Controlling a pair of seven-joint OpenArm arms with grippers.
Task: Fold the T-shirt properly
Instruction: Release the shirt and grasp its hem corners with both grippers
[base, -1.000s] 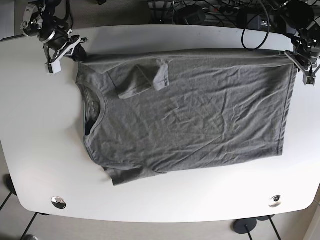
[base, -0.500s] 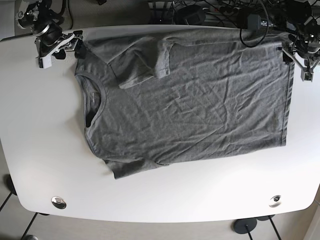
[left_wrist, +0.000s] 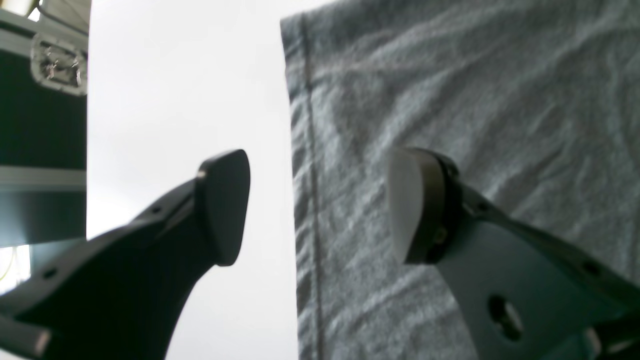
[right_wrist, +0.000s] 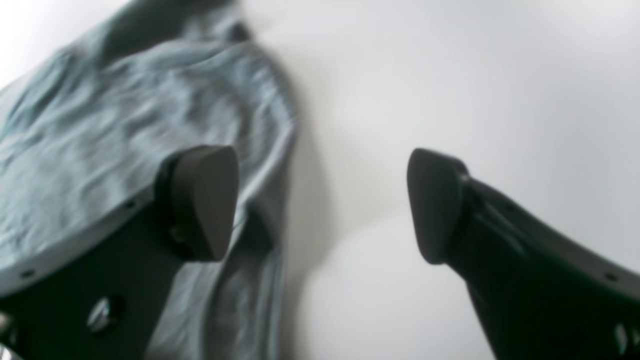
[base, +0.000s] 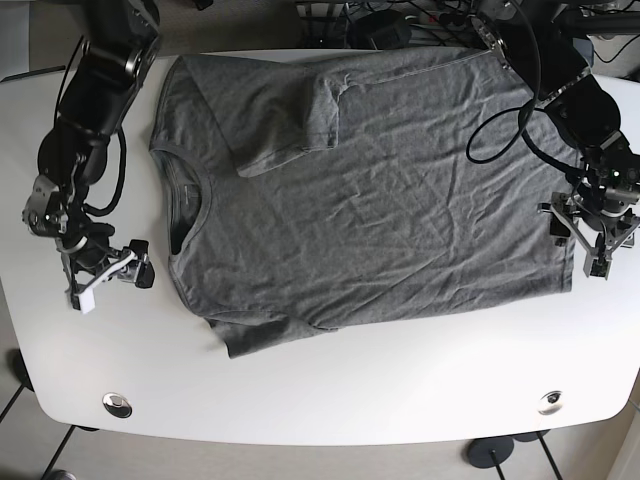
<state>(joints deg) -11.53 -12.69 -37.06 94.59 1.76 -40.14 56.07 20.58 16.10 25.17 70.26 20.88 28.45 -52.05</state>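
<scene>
Grey T-shirt (base: 380, 190) flat on white bench (base: 330, 390), long axis left-right in base view, collar left, hem right. Left gripper (base: 588, 238) at hem, fingers apart. Right gripper (base: 108, 282) beside lower shoulder, fingers apart, empty.

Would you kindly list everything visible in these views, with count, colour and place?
T-shirt: one, grey, spread flat across the table, collar toward the base view's left, one sleeve folded over its upper part.
Table: one, white, under the shirt.
Round fittings: two, metallic, near the table's front corners.
Cables: several, black, beyond the far edge and along the left arm.
Left gripper: one, open, at the shirt's hem.
Right gripper: one, open, beside the collar side.
</scene>
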